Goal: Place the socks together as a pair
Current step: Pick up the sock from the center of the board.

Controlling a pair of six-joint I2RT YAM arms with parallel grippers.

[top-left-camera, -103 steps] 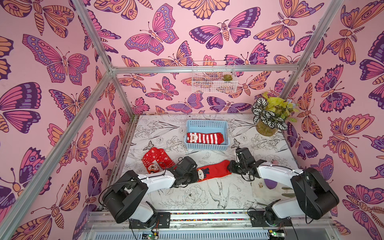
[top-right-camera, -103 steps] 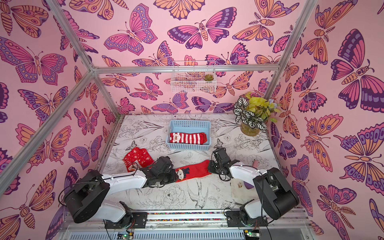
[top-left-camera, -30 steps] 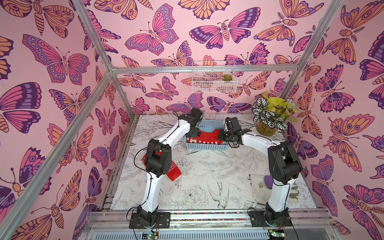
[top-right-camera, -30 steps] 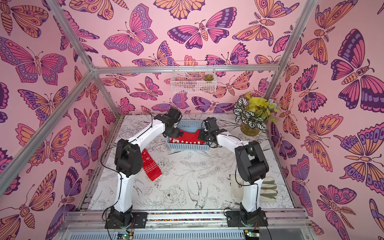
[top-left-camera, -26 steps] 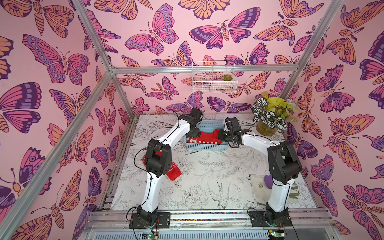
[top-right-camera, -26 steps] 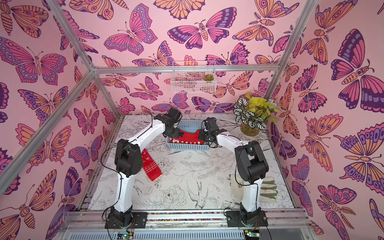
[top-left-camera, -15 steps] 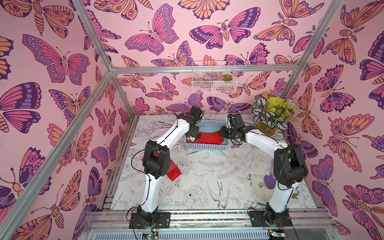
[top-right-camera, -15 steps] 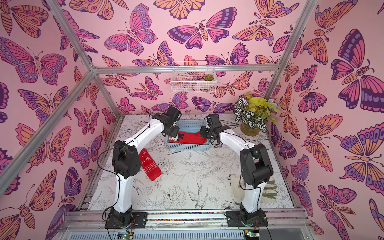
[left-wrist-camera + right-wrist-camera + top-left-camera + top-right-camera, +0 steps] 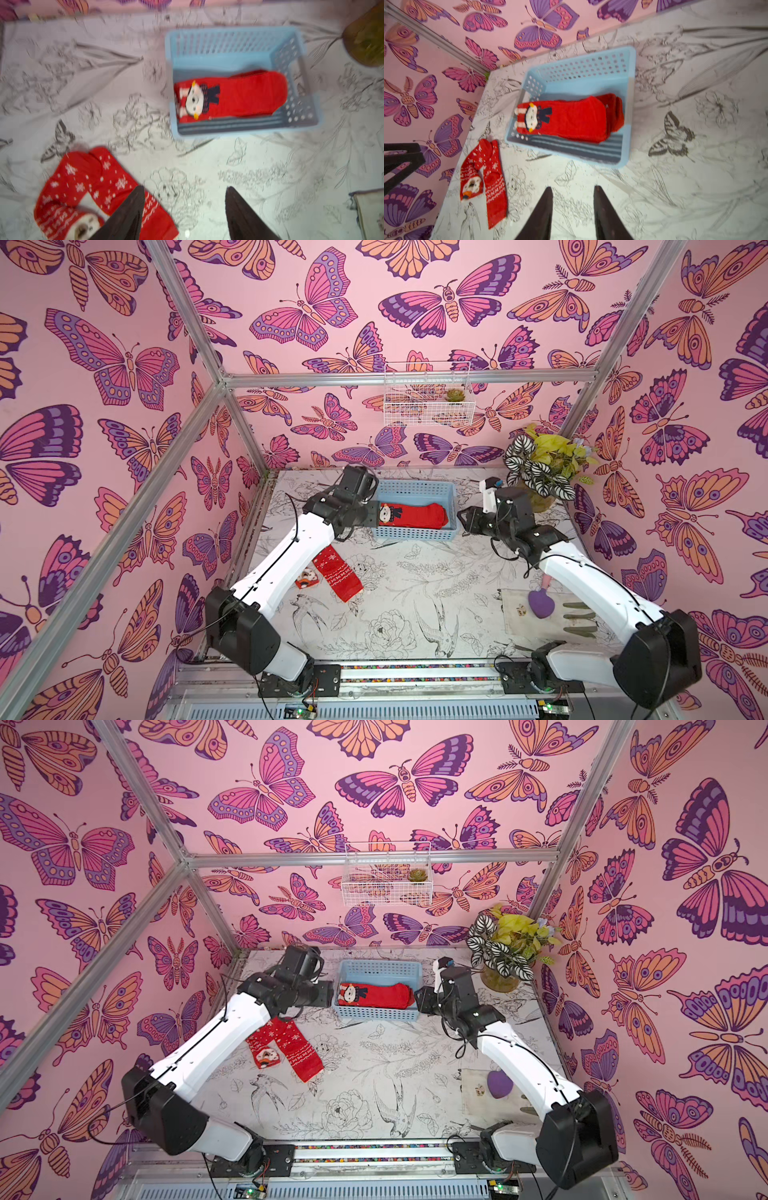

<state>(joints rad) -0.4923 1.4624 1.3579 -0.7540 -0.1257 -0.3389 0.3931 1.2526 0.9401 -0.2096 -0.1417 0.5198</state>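
Basket (image 9: 417, 490): pale blue, perforated walls. Inside it, plain red sock (image 9: 419, 516) with a white animal face and dark navy scarf. Beside the basket, snowflake socks (image 9: 301, 1052): red, white flakes and banding. Table (image 9: 415, 572): white, black ink flowers and birds. Walls (image 9: 257, 290): pink, purple-orange butterflies.

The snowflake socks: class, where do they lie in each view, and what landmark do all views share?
In a top view: snowflake socks on the table, beside the left arm.
In a top view: likewise beside that arm.
Left wrist: partly hidden by the left pincer.
Right wrist: by the wall.
Shared landmark: blue basket.
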